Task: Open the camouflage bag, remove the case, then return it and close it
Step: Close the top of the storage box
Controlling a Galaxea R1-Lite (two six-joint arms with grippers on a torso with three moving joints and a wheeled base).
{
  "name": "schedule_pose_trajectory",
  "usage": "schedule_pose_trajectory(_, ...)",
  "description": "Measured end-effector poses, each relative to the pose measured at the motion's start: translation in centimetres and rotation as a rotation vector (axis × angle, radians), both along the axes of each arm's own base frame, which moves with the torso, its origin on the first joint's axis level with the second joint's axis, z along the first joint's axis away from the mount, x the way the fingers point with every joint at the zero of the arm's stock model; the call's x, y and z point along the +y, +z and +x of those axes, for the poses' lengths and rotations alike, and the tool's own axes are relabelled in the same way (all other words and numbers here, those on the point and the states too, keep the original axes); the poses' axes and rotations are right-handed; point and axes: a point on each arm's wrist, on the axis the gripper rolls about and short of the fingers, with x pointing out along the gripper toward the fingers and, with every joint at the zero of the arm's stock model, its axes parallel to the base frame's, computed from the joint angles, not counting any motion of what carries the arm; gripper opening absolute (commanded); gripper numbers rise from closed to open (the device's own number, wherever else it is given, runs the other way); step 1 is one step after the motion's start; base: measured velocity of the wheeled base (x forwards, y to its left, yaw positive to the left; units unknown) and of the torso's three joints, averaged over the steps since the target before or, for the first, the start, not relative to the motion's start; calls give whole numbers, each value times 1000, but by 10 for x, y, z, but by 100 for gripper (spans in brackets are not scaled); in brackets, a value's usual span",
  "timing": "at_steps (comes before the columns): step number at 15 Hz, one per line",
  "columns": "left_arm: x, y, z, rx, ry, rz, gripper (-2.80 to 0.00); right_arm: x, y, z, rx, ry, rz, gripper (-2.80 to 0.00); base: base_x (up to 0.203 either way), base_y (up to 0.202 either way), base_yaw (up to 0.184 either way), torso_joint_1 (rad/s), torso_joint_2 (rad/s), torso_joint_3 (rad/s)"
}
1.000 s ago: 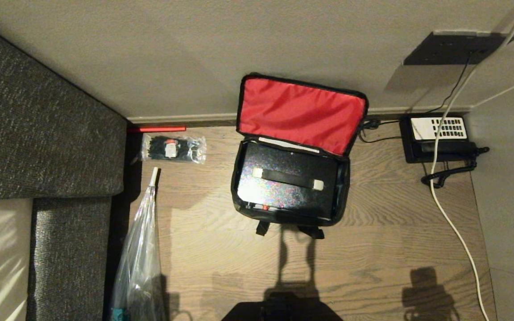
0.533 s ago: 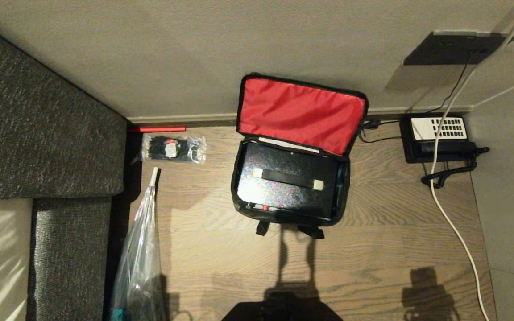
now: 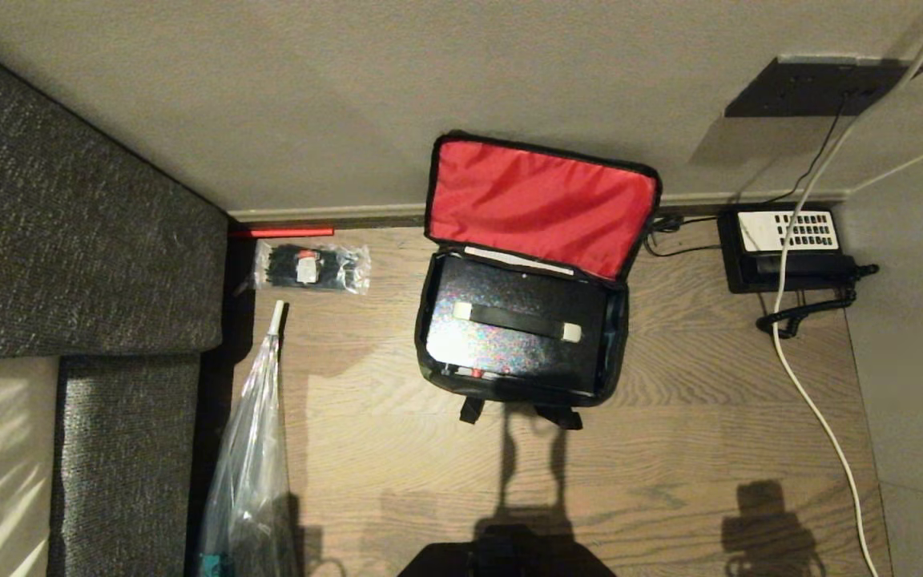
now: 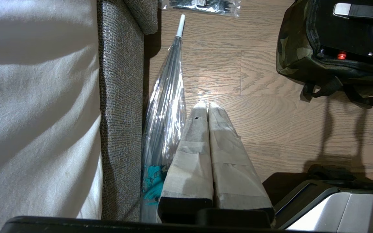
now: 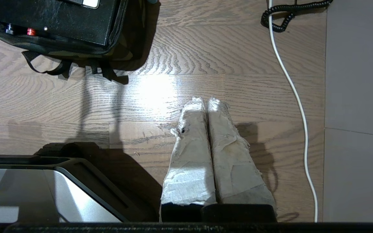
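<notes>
A camouflage bag [image 3: 521, 320] lies open on the wooden floor, red-lined lid propped against the wall, the black case [image 3: 513, 328] inside. Both parked grippers, left gripper [image 4: 207, 106] and right gripper [image 5: 206, 102], are pressed together, empty (closing likely remains).

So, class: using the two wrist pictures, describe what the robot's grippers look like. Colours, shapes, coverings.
Each gripper has two long fingers that taper toward the tips and rise from a black base. The left gripper is wrapped in smooth, pale grey-beige tape. The right gripper wears whiter wrapping that is frayed, wrinkled and smudged. A small dark spot marks one finger on each. No cables or printed markings show.
</notes>
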Motion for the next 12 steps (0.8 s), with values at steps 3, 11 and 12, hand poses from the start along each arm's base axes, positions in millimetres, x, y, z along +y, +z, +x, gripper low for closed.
schedule_pose_trajectory(3,0,0,0,0,0,0,-280,0,0,0,0,0,0,-280,0,0,0,0,0,0)
schedule_pose_trajectory(11,0,0,0,0,0,0,-280,0,0,0,1,0,0,-280,0,0,0,0,0,0)
schedule_pose_trajectory(12,0,0,0,0,0,0,-280,0,0,0,1,0,0,-280,0,0,0,0,0,0)
